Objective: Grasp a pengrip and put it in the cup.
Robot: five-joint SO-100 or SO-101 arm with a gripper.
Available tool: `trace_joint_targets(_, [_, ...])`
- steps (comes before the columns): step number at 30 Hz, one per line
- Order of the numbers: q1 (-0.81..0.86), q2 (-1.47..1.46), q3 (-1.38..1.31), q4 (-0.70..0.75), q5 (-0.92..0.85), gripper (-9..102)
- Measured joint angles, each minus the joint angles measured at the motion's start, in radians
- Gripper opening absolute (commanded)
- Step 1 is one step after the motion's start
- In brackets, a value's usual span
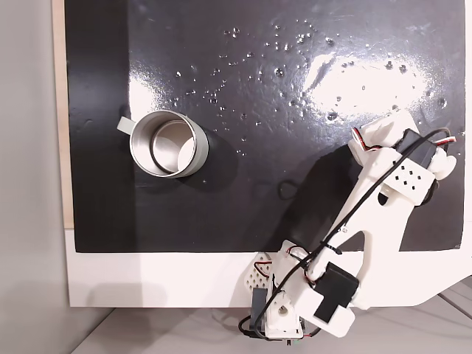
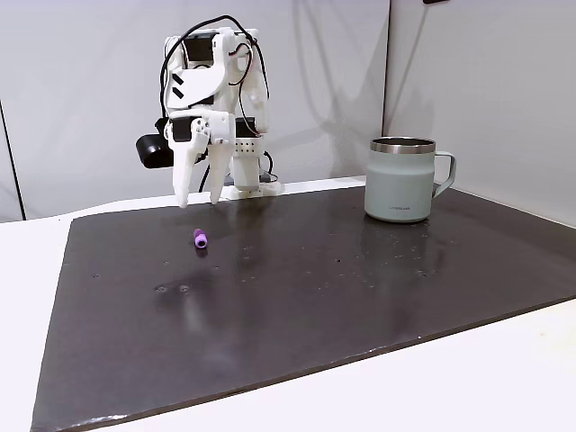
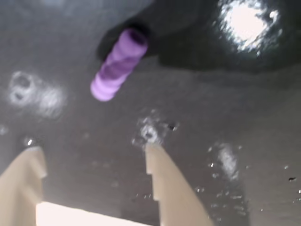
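Two pale fingertips (image 3: 162, 183) sit right at the bottom of the wrist view, spread apart with nothing between them, so your hand (image 3: 89, 153) is open and empty. Going by the pengrip (image 3: 115, 66) as the landmark: it lies on its side on the dark mat (image 2: 315, 297), just beyond the fingertips and a bit off to one side of the gap. From the side fixed view the hand (image 2: 187, 200) hangs above the mat, just behind the pengrip (image 2: 200, 238), not touching it. The cup (image 2: 400, 178) stands well apart from the pengrip, across the mat, upright with its mouth free.

So you're at the approach step, I'd say, grasp not yet made. Next move probably needs you to nudge forward so the pengrip sits between the fingers, drop down, then close gently since it's tiny and could roll.
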Motion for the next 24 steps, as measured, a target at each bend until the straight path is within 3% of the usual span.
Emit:
trace_joint_targets(15, [0.009, -0.253, -0.064, -0.014, -0.012, 20])
trace_joint_targets(19, [0.023, -0.311, -0.115, -0.014, -0.012, 1])
trace_joint_targets(24, [0.043, -0.350, -0.170, -0.011, -0.028, 0])
